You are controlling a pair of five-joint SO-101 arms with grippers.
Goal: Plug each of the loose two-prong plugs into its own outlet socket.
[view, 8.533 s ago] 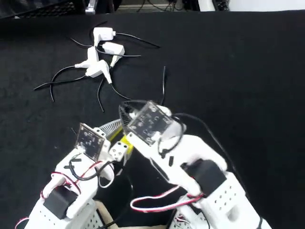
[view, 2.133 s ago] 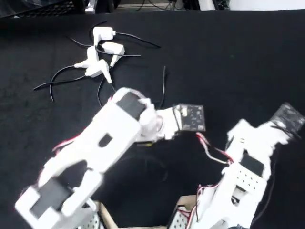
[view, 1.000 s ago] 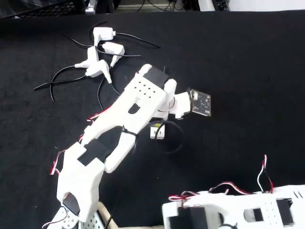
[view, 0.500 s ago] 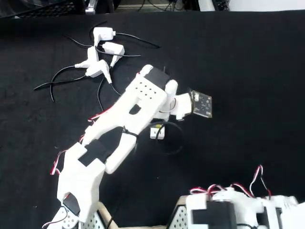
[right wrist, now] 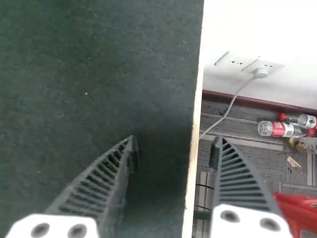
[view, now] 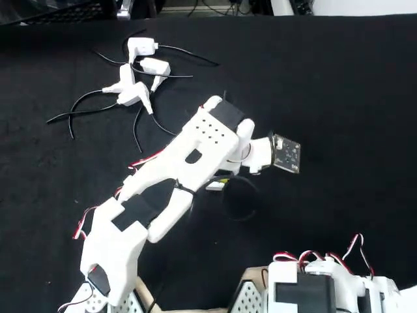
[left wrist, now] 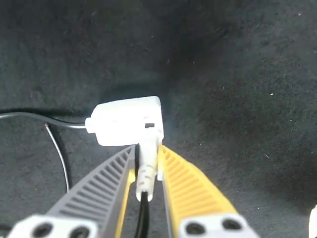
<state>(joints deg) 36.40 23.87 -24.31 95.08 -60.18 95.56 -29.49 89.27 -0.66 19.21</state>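
Observation:
My left gripper (left wrist: 147,148) is shut on the ribbed white neck and black cord of a white plug (left wrist: 126,121), which rests on the black table cloth. A thin cord (left wrist: 39,119) leaves the plug's side. In the high view the left arm (view: 195,153) stretches to mid-table, the plug (view: 216,185) peeks out under it, and a black cord loop (view: 242,215) lies beside it. Several loose white plugs (view: 140,68) with black cords lie at the far left. My right gripper (right wrist: 173,144) is open, holds nothing, and hangs over the table's edge (right wrist: 197,99).
The right arm's base (view: 326,293) sits folded at the near right edge. Black cords (view: 78,107) trail around the loose plugs. Past the table's edge, the right wrist view shows a floor with bottles (right wrist: 280,128) and a wall outlet (right wrist: 247,63).
The left gripper has turned and moved a little right at mid-table and, in the last half second, shifted slightly right with the plug. The right arm has pulled back to the near right corner.

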